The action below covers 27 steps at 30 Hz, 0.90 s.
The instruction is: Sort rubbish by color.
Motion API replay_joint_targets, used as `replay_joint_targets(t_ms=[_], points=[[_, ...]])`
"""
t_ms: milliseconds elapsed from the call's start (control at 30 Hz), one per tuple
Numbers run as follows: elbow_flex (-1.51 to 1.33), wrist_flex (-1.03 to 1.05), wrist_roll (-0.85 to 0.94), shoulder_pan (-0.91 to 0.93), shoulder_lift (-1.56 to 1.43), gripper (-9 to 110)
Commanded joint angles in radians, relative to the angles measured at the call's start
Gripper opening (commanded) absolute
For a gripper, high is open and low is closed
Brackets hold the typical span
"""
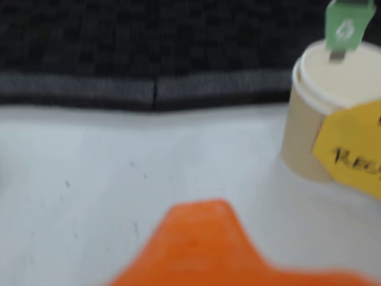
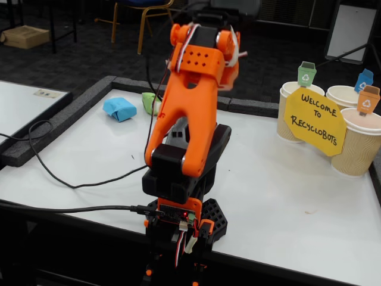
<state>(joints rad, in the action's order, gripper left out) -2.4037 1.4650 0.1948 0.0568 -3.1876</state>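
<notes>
A: Start at the gripper (image 1: 205, 244). What has it got?

B: I can't tell. In the wrist view only a blurred orange wedge of it pokes up from the bottom edge, and in the fixed view the arm's own body hides the fingers. No paper shows against that wedge, but the space between the jaws is out of sight, so that doesn't settle it.

A: And what lies in front of it?

B: Bare white table (image 1: 119, 173), the dark raised border behind it, and on the right of the wrist view a tan paper cup (image 1: 309, 113) with a green bin flag (image 1: 344, 27) and the corner of the yellow sign (image 1: 351, 149). So it is aimed toward the cups, not the rubbish.

A: Where is the rubbish?

B: In the fixed view, at the far left corner of the table, near the border. The light blue wad (image 2: 119, 109) is a crumpled, roughly blocky lump; the lime green wad (image 2: 149, 103) sits just beside it on its right, partly hidden by the arm (image 2: 190, 119).

A: The step in hand?

B: Reaching for a wad, I'd judge. Swing the base well left, open wide, come down over one wad only, since the pair lie close, and close gently: loose paper crushes and slips
</notes>
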Motion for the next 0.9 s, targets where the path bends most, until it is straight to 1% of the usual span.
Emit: replay_joint_targets(t_ms=[0,200,400,567,867], points=[[-0.058,-0.066,0.002,-0.028,-0.02,0],[-0.176,-0.087,0.0,-0.064,-0.034,0],[-0.195,-0.095,-0.003,-0.124,-0.034,0],[-0.19,-0.1,-0.003,-0.279,-0.034,0],[-0.204,-0.118,-0.003,-0.505,-0.032,0]])
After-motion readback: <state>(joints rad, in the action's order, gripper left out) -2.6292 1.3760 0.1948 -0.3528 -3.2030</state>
